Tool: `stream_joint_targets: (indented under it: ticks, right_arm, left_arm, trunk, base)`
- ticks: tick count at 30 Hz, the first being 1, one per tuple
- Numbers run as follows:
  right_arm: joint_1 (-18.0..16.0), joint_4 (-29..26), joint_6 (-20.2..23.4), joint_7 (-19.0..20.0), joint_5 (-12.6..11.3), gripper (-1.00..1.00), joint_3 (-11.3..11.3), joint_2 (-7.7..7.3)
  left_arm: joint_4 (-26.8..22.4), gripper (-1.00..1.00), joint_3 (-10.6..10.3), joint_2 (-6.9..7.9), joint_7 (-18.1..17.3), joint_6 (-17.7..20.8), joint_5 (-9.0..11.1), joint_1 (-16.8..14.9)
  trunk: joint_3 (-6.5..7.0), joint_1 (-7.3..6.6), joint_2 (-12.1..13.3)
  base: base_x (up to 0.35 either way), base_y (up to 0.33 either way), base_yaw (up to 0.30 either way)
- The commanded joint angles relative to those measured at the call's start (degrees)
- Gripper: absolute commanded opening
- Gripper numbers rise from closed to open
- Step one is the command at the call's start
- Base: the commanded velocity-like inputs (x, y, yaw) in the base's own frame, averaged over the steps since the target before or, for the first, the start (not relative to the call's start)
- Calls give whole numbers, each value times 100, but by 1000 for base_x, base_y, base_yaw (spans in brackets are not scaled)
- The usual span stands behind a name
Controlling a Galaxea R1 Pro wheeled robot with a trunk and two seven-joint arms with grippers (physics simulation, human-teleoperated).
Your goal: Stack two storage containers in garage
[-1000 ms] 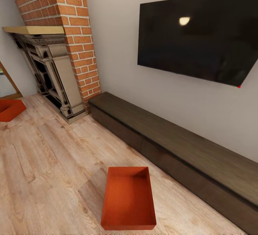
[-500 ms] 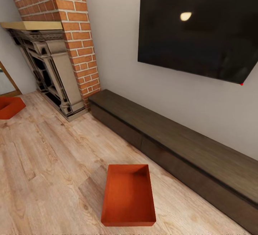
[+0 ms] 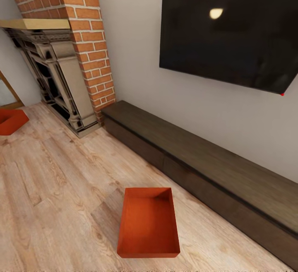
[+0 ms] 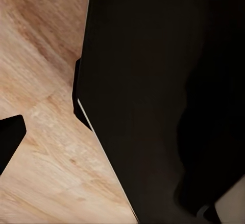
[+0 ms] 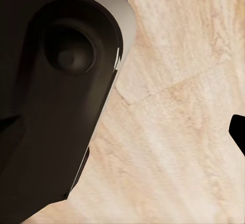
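Near container sits on the wood floor just in front of the bench; second container well left of the fireplace. Both grippers are open and empty. I'd square up to the near container before reaching.

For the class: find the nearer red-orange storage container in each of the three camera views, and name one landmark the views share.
Head view: the nearer storage container sits low and centre on the wood-plank floor, beside the long dark bench.
Left wrist view: not in it.
Right wrist view: not in it.
Shared landmark: the light wood-plank floor.
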Motion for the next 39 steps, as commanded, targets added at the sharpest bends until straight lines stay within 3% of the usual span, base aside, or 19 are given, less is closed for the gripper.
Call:
stream_joint_targets:
  ticks: [1, 39]
  right_arm:
    - [-5, 18, -35, -6, -46, 100, 45, 1]
    - [-5, 18, -39, -14, -53, 100, 48, 20]
  left_arm:
    - [-4, 100, 2, 0, 0, -3, 28, 1]
    - [-4, 100, 2, 0, 0, -3, 28, 2]
  trunk:
    - [-13, 0, -2]
    - [-359, 0, -2]
  base:
    - [0, 0, 0]
    - [0, 0, 0]
